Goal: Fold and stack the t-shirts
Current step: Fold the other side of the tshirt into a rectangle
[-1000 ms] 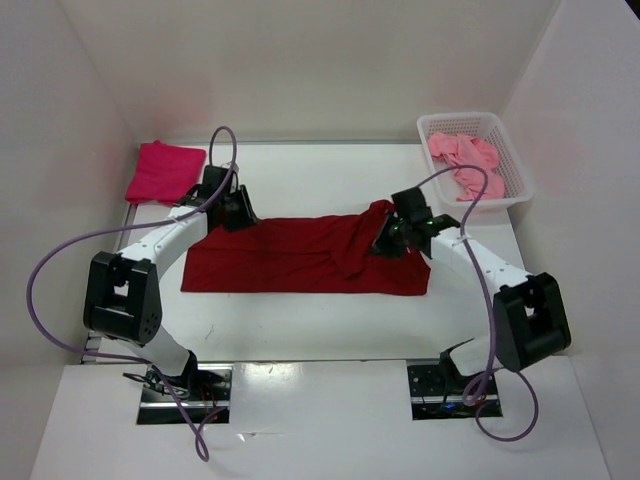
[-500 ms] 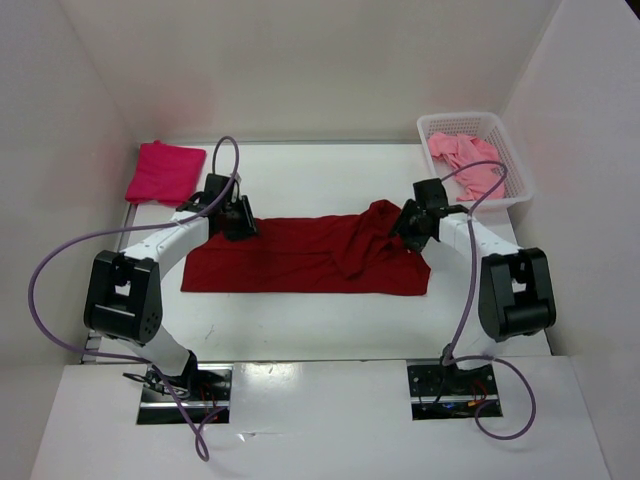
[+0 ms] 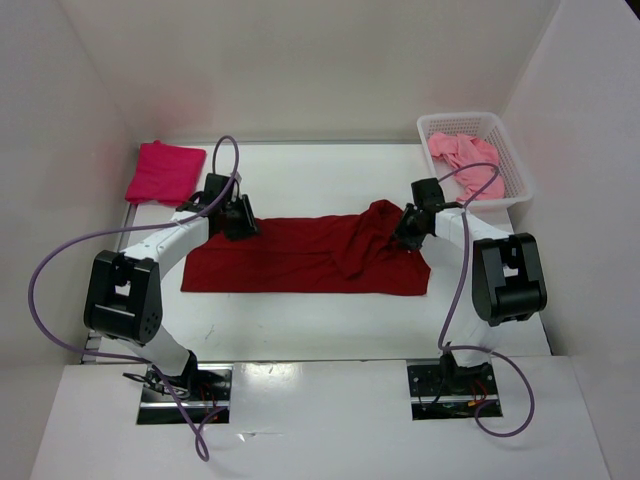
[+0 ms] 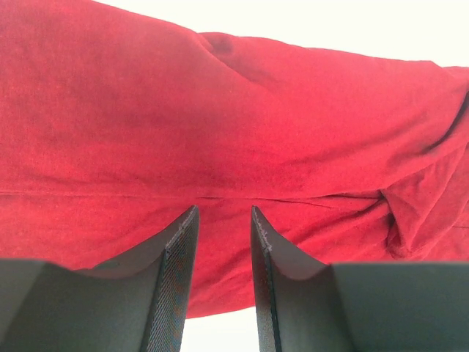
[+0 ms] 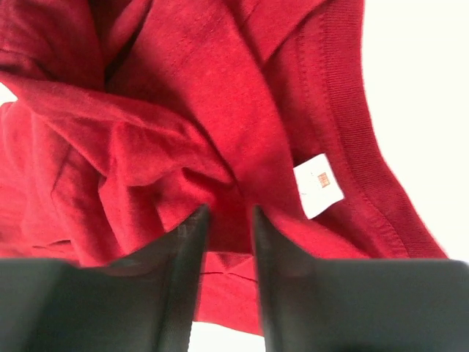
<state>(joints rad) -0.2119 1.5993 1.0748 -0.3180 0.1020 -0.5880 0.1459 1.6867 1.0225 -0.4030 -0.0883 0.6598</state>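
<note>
The dark red t-shirt (image 3: 290, 255) lies spread as a long strip across the table's middle, with a bunched hump (image 3: 375, 218) near its right end. My left gripper (image 3: 240, 225) is low over its far left edge, jaws slightly apart and empty; the left wrist view (image 4: 224, 213) shows the cloth (image 4: 220, 125) beneath. My right gripper (image 3: 403, 232) is at the far right edge beside the hump, jaws slightly apart over rumpled cloth (image 5: 146, 147) and the white neck label (image 5: 319, 185). The crimson-pink t-shirt (image 3: 163, 170) lies folded at the far left. The light pink t-shirt (image 3: 465, 160) lies crumpled in the basket.
The white mesh basket (image 3: 520, 190) stands at the far right corner. White walls close in the table on the left, back and right. Purple cables loop from both arms.
My right gripper has moved right and back, away from the bunched hump, which stays in place. My left gripper has stayed nearly still along the shirt's far edge.
</note>
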